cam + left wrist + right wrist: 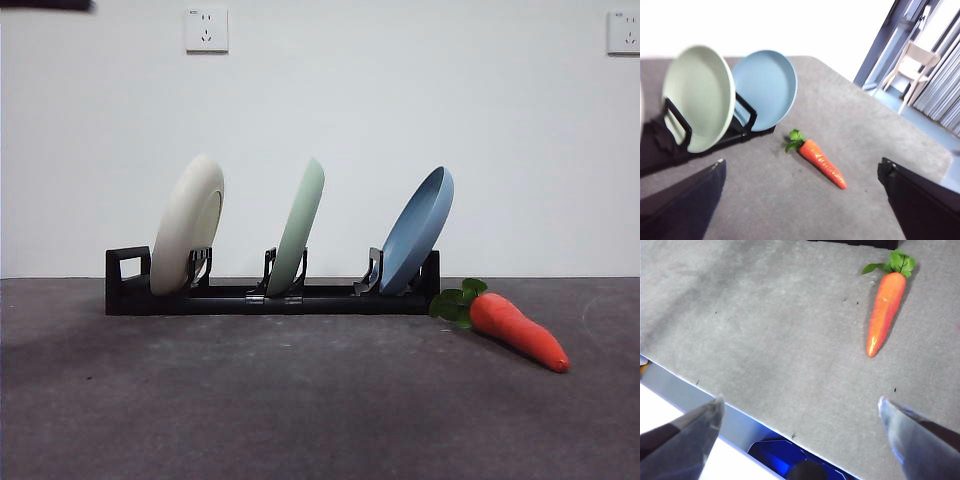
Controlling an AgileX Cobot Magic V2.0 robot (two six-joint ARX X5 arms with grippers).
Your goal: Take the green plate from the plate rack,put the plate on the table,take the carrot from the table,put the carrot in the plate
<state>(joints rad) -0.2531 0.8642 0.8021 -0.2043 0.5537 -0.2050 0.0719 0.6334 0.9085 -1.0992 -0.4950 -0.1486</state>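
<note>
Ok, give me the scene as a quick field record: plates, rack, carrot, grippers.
rack: black rack on the table, three plates standing tilted in its slots
cream plate: at the loop end
green plate: middle slot, not yet taken
blue plate: at the carrot end
carrot: lying on the table beside the rack, leaves toward it
left gripper: open, holding nothing
right gripper: open, holding nothing

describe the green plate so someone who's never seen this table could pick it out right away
Find the long, low black plate rack on the dark grey table; three plates stand tilted in it. The round, pale sage-green matte plate is in the middle slot, between a cream-white plate and a blue plate. It is the only green one.
</note>
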